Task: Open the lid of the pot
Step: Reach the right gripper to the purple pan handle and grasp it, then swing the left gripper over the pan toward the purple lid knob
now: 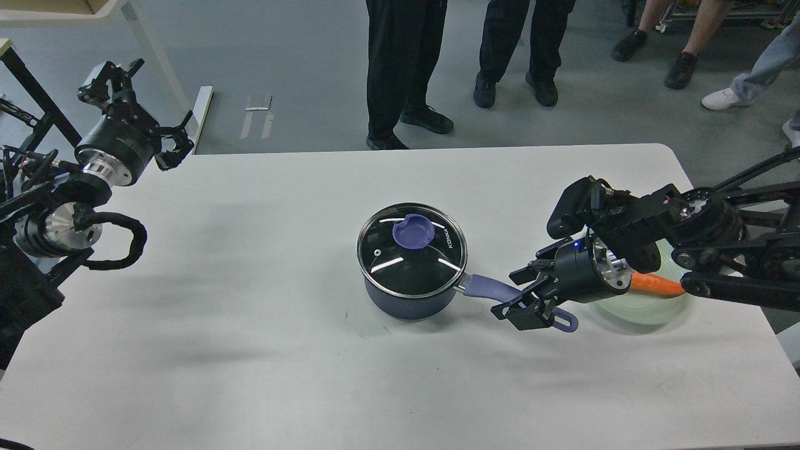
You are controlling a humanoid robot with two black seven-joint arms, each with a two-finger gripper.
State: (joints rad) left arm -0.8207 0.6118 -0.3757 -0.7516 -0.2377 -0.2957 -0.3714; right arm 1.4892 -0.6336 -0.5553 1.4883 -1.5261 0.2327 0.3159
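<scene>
A dark blue pot (409, 300) stands mid-table with a glass lid (381, 250) seated on it. The lid has a purple knob (413, 230). The pot's purple handle (484, 290) points right and toward me. My right gripper (517, 295) is open at the handle's far part, one finger above it and one below. It is well to the right of the lid. My left gripper (142, 100) is open and empty, raised over the table's far left corner, far from the pot.
A pale green plate (650, 309) with an orange carrot (656, 284) sits at the right, partly hidden by my right arm. The white table (250, 350) ends just beyond the plate. Several people stand behind the far edge.
</scene>
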